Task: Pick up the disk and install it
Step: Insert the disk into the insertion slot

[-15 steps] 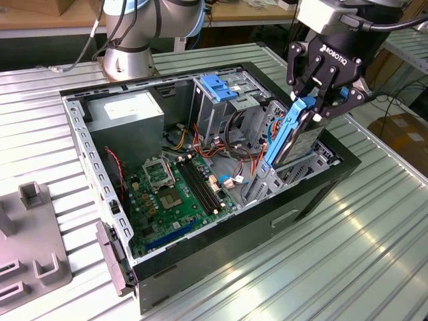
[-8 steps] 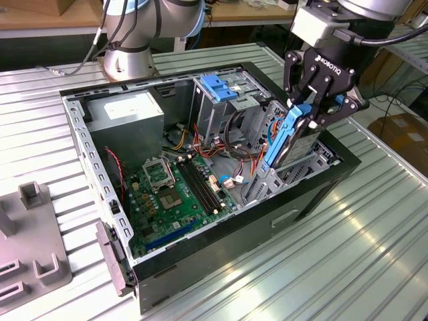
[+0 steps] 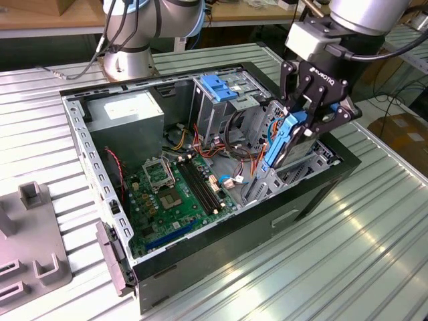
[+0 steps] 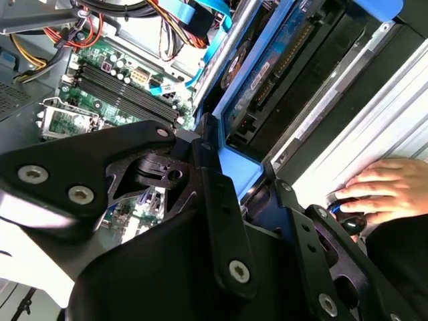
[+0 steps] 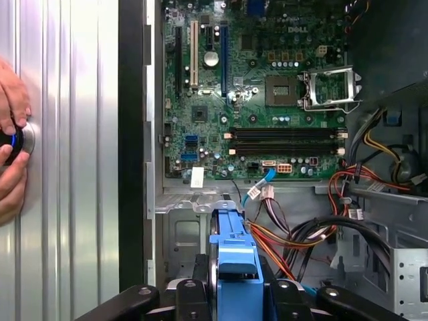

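A ribbed, silver-grey metal table (image 3: 361,247) is shown bearing an open black-and-grey desktop computer case (image 3: 85,144), laid on its side with the interior exposed. Within the case are held a green motherboard (image 3: 175,192), a grey power supply box with a white label (image 3: 127,115), a blue-topped metal drive cage (image 3: 219,88) and a loose bundle of red, orange and black cables (image 5: 314,234). The black two-fingered gripper (image 3: 309,120) is seen above the end of the case at the exterior view's right, clenched on the upper end of the flat grey metal disk with bright-blue plastic side rails (image 3: 284,144). The disk lies directly beneath the gripper: its long axis runs steeply downward from the fingers into the case, leaning slightly, and its lower end stands at the bare metal bay (image 3: 257,180) just inside the case wall, beside the cables and well apart from the drive cage. Whether the rails have entered the bay's guides cannot be told. In both wrist views the blue rail is framed between the closed fingers, with the motherboard beyond. On the table outside the case, a person's hand (image 5: 12,100) rests on a small round dark knob (image 5: 15,140).
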